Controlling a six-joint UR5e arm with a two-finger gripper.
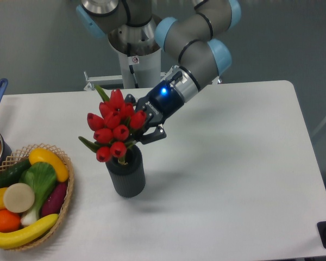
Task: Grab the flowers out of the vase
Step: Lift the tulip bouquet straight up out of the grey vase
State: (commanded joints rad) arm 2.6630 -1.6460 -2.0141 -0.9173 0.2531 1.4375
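Flowers (114, 128): stems run steeply down into vase (126, 175) on bench (223, 163); bunch leans up-left. Gripper (143, 126): fingers clamped on bunch from right. Withdrawal axis: up along stems.

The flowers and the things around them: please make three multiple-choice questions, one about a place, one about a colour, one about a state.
1. Where is the basket of fruit?
A. left of the vase
B. right of the vase
C. behind the robot

2. What colour are the flowers?
A. yellow
B. red
C. white

3. What is the gripper doing?
A. hanging open far from the flowers
B. lying on the table
C. shut on the flowers above the vase

Answers: 1 A, the basket sits at the left edge while the vase stands nearer the middle. 2 B, all blooms are red. 3 C, the fingers close on the bunch just above the vase mouth.
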